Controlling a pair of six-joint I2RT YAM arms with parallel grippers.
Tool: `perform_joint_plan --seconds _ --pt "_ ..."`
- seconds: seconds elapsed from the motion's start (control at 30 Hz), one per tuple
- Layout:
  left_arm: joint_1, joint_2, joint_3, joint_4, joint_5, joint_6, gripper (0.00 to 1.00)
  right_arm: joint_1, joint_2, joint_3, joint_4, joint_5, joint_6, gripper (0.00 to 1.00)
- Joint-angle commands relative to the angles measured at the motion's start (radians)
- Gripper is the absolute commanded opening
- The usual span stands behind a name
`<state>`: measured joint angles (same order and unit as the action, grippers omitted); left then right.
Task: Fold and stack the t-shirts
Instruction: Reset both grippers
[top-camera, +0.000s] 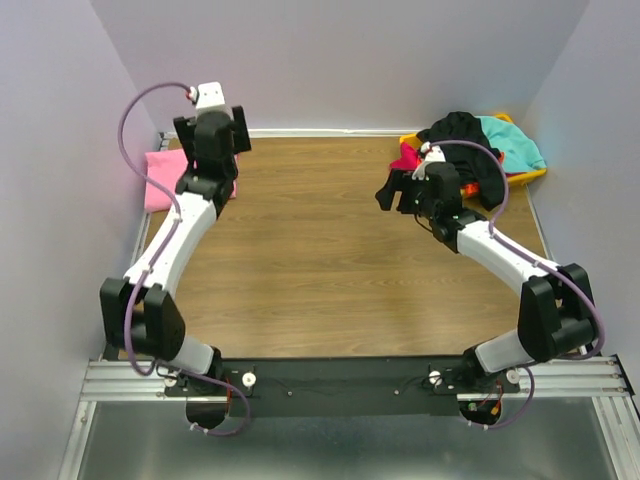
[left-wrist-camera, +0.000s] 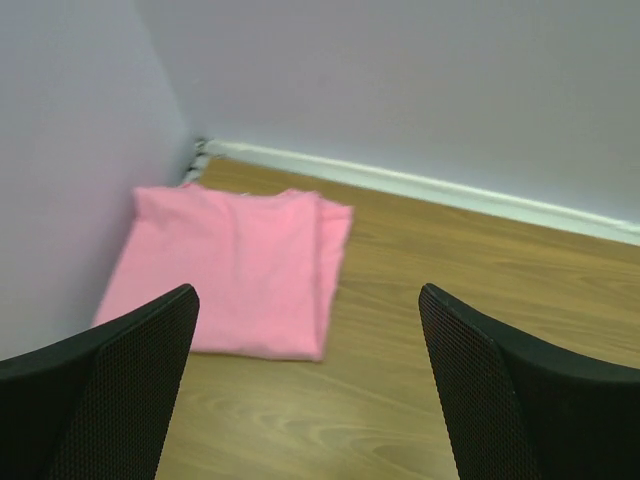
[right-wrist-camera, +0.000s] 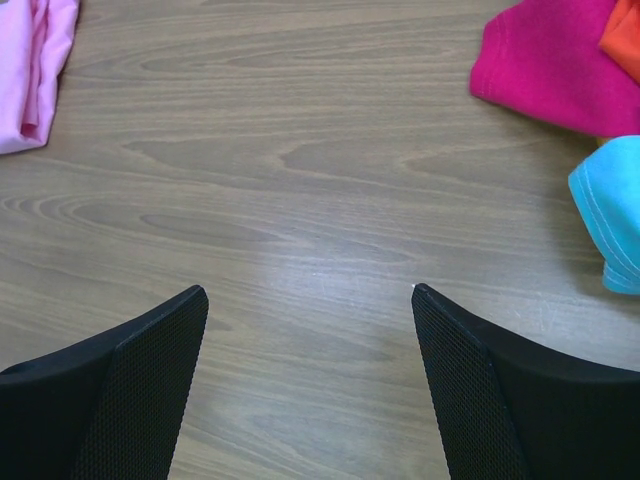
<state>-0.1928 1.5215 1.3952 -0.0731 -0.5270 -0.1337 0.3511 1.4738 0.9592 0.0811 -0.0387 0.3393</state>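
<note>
A folded bright pink t-shirt (top-camera: 160, 180) lies at the far left by the wall; it also shows in the left wrist view (left-wrist-camera: 230, 270) and at the edge of the right wrist view (right-wrist-camera: 30, 70). My left gripper (top-camera: 213, 135) hovers beside it, open and empty (left-wrist-camera: 308, 292). A heap of t-shirts sits at the far right: black (top-camera: 465, 135), teal (top-camera: 515, 145) and magenta (top-camera: 405, 160). My right gripper (top-camera: 398, 190) is open and empty (right-wrist-camera: 308, 292) over bare wood, just left of the heap. The magenta (right-wrist-camera: 560, 70), orange-red (right-wrist-camera: 625, 35) and teal (right-wrist-camera: 610, 210) shirts lie ahead of it to the right.
A yellow bin (top-camera: 530, 175) holds the heap in the far right corner. Pale walls close in the wooden table (top-camera: 320, 260) on the left, back and right. A metal rail (top-camera: 350, 380) with the arm bases runs along the near edge.
</note>
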Motion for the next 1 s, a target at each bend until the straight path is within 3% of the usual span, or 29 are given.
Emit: perform_joint_plan --seconds 0.0,0.2,0.5,0.97 --pt "-0.058 -0.182 -0.247 0.203 0.123 -0.105 0.98 -0.009 -0.052 -0.037 0.02 0.082 -0.014 0.9" --pt "-0.158 -0.389 -0.504 0.315 0.119 -0.142 0.98 -0.009 -0.098 -0.088 0.034 0.132 0.001 0.9" --pt "-0.215 -0.527 -0.657 0.357 0.174 -0.11 0.98 -0.009 -0.159 -0.178 0.068 0.172 0.046 0.89" --pt "-0.215 -0.52 -0.68 0.434 0.312 -0.099 0.98 -0.008 -0.343 -0.295 0.068 0.293 0.035 0.89"
